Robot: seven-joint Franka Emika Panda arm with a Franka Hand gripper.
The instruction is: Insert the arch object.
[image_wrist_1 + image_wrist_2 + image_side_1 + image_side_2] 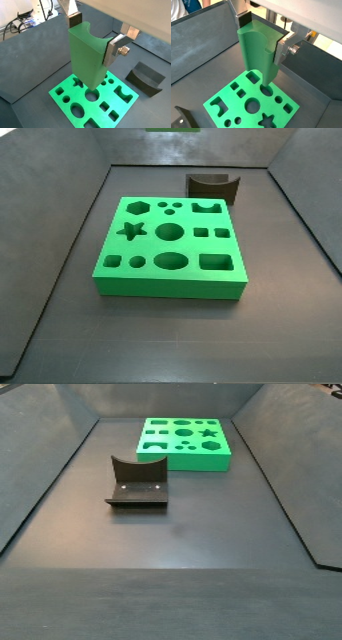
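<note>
Because it must drop end-first, the arch object (88,55), a tall smooth green bar with a scooped top, hangs upright in my pincer (95,37), silver fingers (115,50) clamped flat on opposite faces. Below it lies the glossy green board (174,268), its arch slot (205,208) at 1 o'clock in a side view. At 12 o'clock, the dark matte fixture (210,186) stands unoccupied on the grey desk (174,554).
</note>
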